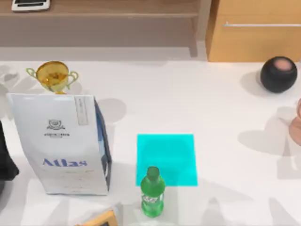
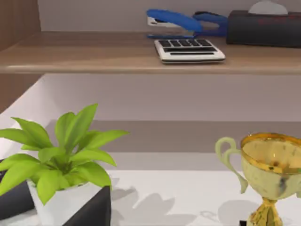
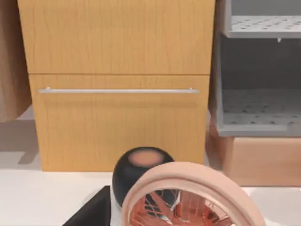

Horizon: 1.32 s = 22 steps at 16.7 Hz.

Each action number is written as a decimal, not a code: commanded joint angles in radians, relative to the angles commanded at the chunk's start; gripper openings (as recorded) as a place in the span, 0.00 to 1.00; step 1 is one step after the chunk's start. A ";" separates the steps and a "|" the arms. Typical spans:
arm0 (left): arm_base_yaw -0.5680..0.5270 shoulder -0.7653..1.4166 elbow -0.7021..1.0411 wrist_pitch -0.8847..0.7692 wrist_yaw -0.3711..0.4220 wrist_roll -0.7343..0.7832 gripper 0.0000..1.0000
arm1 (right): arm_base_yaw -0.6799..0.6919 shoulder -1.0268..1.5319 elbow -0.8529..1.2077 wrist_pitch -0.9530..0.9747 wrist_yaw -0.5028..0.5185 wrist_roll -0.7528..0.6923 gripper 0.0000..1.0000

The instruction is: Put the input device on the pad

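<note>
The pad (image 1: 165, 153) is a flat cyan rectangle lying on the white table, a little right of the middle. The input device is out of view. A green bottle (image 1: 152, 192) stands upright at the pad's front left corner. My left arm (image 1: 5, 162) is a dark shape at the table's left edge, beside the white box. In the left wrist view a dark part of my left gripper (image 2: 91, 212) shows low in front of a potted plant. A dark part of my right gripper (image 3: 91, 212) shows in the right wrist view, near a black ball and a pink fan.
A tall white box marked Atlas (image 1: 61, 143) stands left of the pad, with a gold trophy (image 1: 53, 75) behind it. A black ball (image 1: 279, 74) and a pink fan (image 1: 296, 123) sit at the right. A calculator (image 2: 189, 49) and blue stapler (image 2: 174, 21) lie on the back shelf.
</note>
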 joint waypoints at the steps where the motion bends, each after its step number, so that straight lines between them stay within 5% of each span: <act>1: 0.000 0.000 0.000 0.000 0.000 0.000 1.00 | 0.000 0.000 0.000 0.000 0.000 0.000 1.00; 7: 0.051 0.151 0.160 -0.095 -0.056 0.094 1.00 | 0.000 0.000 0.000 0.000 0.000 0.000 1.00; 13: 0.158 0.650 0.576 -0.395 -0.113 0.222 1.00 | 0.000 0.000 0.000 0.000 0.000 0.000 1.00; 22: 0.183 1.377 0.907 -0.973 -0.022 0.336 1.00 | 0.000 0.000 0.000 0.000 0.000 0.000 1.00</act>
